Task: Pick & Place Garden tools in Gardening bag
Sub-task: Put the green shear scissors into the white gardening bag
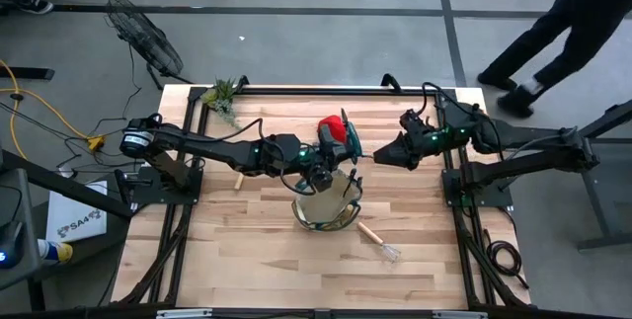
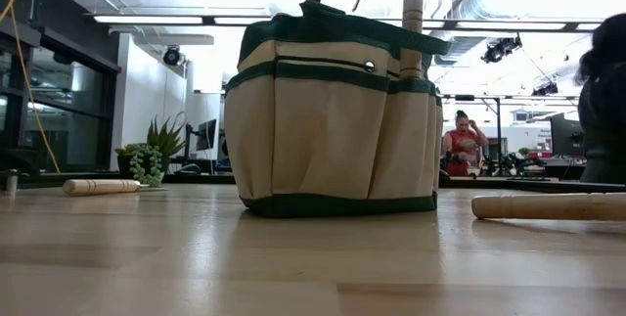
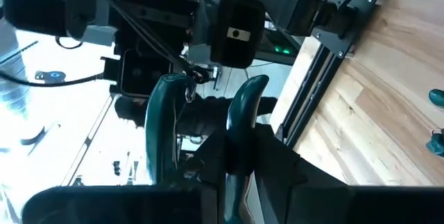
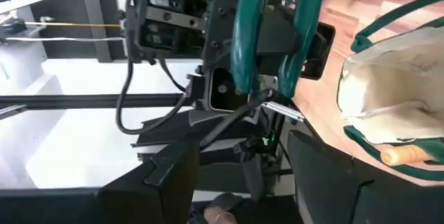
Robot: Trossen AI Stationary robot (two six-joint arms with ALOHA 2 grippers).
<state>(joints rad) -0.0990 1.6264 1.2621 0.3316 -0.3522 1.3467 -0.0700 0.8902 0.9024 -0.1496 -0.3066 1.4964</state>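
Observation:
The tan gardening bag (image 1: 302, 212) with green trim stands at the table's middle, and also shows in the low view (image 2: 333, 130) and the right wrist view (image 4: 388, 92). A wooden tool handle (image 2: 413, 22) sticks up out of it. My left gripper (image 1: 324, 166) is above the bag, shut on a green-handled pruner (image 1: 346, 142). My right gripper (image 1: 381, 153) is open, just right of the pruner, its fingers (image 4: 173, 175) about half spread and short of the handles (image 4: 251, 37). A red glove (image 1: 333, 124) lies just beyond the pruner. My left gripper holds the pruner with the two green handles (image 3: 243, 113) sticking out past its fingers toward the right arm. One handle runs back between the fingers (image 3: 232, 172); the exact place of contact is hidden by the gripper. The pruner is lifted clear, above the bag.
A wire rake with a wooden handle (image 1: 380, 243) lies near right of the bag. Another wooden-handled tool (image 1: 238, 181) lies to the bag's left. A plant sprig (image 1: 223, 94) is at the far left corner. A person (image 1: 553, 23) stands beyond the table's far right.

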